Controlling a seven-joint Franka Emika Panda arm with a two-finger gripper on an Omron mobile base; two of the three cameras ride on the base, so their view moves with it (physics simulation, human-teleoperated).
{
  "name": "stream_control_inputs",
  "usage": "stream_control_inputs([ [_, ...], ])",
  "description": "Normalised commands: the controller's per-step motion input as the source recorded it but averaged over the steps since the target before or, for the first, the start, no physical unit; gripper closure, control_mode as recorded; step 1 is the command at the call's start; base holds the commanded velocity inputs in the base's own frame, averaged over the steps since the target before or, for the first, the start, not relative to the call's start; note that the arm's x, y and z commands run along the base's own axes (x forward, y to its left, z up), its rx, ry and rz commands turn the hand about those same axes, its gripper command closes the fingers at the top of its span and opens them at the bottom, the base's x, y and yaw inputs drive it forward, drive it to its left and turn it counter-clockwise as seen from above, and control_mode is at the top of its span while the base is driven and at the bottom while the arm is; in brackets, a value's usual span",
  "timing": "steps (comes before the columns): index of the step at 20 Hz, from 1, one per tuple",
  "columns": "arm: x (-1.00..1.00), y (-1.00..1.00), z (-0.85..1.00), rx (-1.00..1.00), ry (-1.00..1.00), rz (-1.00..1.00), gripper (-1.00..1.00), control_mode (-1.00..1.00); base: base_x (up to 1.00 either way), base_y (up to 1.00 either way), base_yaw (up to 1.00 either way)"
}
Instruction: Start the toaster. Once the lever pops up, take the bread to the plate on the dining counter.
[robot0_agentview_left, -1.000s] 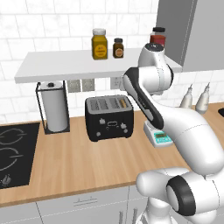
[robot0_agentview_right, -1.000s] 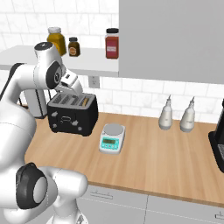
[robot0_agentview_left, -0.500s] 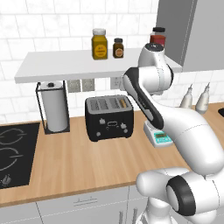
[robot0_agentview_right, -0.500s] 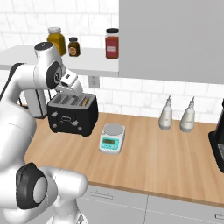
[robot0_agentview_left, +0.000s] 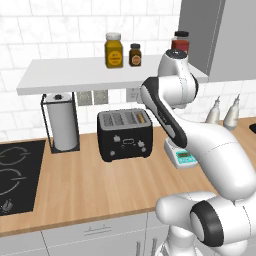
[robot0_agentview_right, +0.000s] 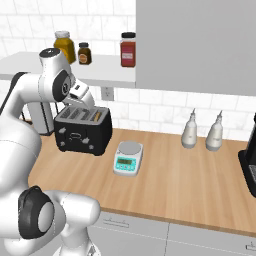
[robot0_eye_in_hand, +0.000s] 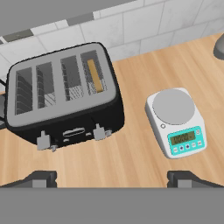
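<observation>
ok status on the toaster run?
Fingers open, empty, above counter. Bread sits in toaster, rightmost slot. Scale beside it, not blocking.

Nothing shifts between the earlier pictures and now — arm, things and camera views all match, no change at all.

White-and-teal kitchen scale (robot0_eye_in_hand: 177, 121) flat on wood worktop (robot0_agentview_left: 95, 185). Paper-towel roll (robot0_agentview_left: 62, 126) upright beside black hob (robot0_agentview_left: 15, 175). Three jars (robot0_agentview_right: 128, 49) on shelf (robot0_agentview_left: 75, 74). Two pale bottles (robot0_agentview_right: 190, 130) against wall.
</observation>
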Motion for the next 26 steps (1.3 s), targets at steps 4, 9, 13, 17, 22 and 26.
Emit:
stream_control_inputs([
  [4, 0.0, 0.0, 0.0, 0.0, 0.0, 0.0, -1.0, -1.0, 0.0, 0.0, 0.0],
  [9, 0.0, 0.0, 0.0, 0.0, 0.0, 0.0, -1.0, -1.0, 0.0, 0.0, 0.0],
  [13, 0.0, 0.0, 0.0, 0.0, 0.0, 0.0, -1.0, -1.0, 0.0, 0.0, 0.0],
  [17, 0.0, 0.0, 0.0, 0.0, 0.0, 0.0, -1.0, -1.0, 0.0, 0.0, 0.0],
  [22, 0.0, 0.0, 0.0, 0.0, 0.0, 0.0, -1.0, -1.0, 0.0, 0.0, 0.0],
  [26, 0.0, 0.0, 0.0, 0.0, 0.0, 0.0, -1.0, -1.0, 0.0, 0.0, 0.0],
])
